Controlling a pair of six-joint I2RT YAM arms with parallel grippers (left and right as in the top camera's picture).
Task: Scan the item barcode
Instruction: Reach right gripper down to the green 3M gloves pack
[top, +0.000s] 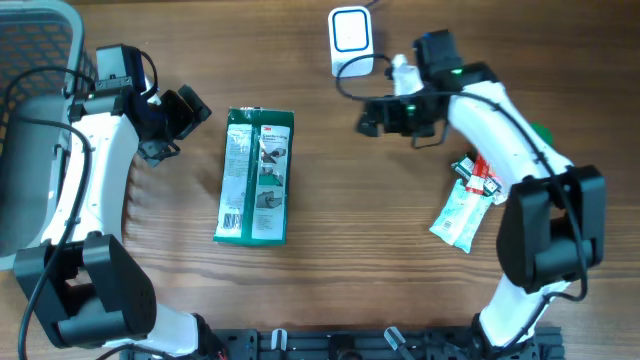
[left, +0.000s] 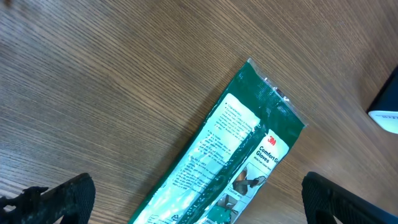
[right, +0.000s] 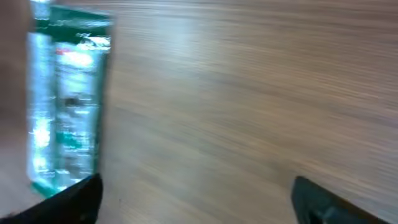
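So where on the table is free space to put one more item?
The widest bare wood lies between the green package and the small packets, with the right gripper at its far end. Another strip runs between the left gripper and the white scanner. Crowded: the right edge around the packets, and the left by the basket.
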